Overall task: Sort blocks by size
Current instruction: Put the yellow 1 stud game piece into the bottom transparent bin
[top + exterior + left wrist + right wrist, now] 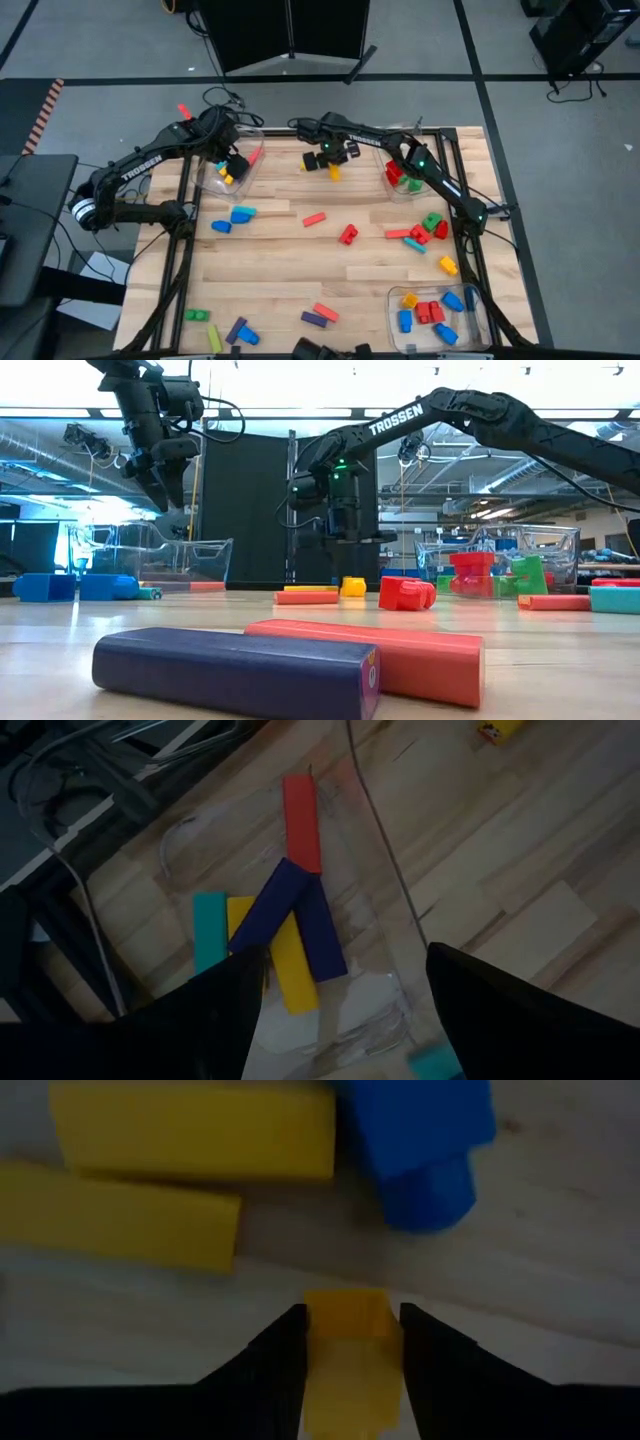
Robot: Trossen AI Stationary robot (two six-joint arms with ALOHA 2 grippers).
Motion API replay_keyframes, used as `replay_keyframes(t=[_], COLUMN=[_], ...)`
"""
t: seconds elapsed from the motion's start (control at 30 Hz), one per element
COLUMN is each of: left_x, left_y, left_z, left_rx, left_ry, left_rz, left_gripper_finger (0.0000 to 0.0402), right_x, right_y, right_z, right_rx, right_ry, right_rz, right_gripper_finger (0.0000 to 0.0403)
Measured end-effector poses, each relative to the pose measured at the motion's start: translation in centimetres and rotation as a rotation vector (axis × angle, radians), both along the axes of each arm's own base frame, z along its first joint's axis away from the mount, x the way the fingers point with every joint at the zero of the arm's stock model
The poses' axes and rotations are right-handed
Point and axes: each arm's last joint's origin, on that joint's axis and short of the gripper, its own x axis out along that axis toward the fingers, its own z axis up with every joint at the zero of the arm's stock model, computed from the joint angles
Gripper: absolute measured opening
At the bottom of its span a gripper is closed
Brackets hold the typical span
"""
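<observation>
My right gripper point(333, 165) reaches to the far middle of the table, points down and is shut on a small yellow block point(345, 1330), which shows on the tabletop in the low view point(352, 586). Just beyond this block lie two yellow bars point(190, 1130) and a blue block point(420, 1150). My left gripper point(345, 960) hangs open above the clear bin point(225, 178) at the far left. That bin holds red, blue, purple, yellow and teal long bars point(290, 920). Nothing is between the left fingers. My right gripper pinches the small yellow block by two opposite sides point(312, 1325) between its two fingers point(270, 1370). The fingers come from above, pointing down. The block sits low at the tabletop; whether it is lifted off the wood I cannot tell.
A clear bin point(405, 178) at the far right holds red and green blocks, and a bin point(437, 312) at the near right holds blue, red and yellow ones. Loose blocks lie scattered: blue point(235, 215), red point(348, 233), a cluster point(425, 232), bars near the front point(320, 316).
</observation>
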Motion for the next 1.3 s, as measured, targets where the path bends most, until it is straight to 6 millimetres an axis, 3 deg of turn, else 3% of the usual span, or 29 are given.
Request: replay_keyframes(t=[0.3,0.47,0.57,0.73,1.0,1.13,1.3], left_x=[0.0,0.0,0.0,-0.1,1.8,3.7,5.9], left_y=[0.0,0.0,0.0,-0.1,-2.0,-4.3,-7.3], left_z=[0.0,0.0,0.0,-0.1,0.7,1.2,1.7], left_rx=[-0.001,-0.002,-0.008,-0.03,-0.033,-0.001,0.053], left_ry=[0.001,-0.001,-0.008,-0.018,-0.13,-0.191,-0.267], left_rz=[0.0,0.005,0.023,0.059,-0.142,-0.228,-0.277], left_gripper_finger=[0.0284,0.0284,0.0284,0.0284,0.0284,0.0284,0.0284], right_x=[0.0,0.1,0.0,-1.5,-7.4,-10.4,-14.1], right_y=[1.6,3.8,5.7,9.9,18.6,23.2,28.4], right_z=[0.3,2.5,5.5,13.1,24.5,26.8,27.0], right_rx=[0.045,0.015,-0.076,-0.201,-0.43,-0.431,-0.357], right_ry=[0.047,0.095,0.092,-0.038,-0.285,-0.38,-0.435], right_rz=[0.12,0.224,0.271,0.342,0.402,0.424,0.422], right_gripper_finger=[0.0141,0.0148,0.0148,0.0148,0.0149,0.0149,0.015])
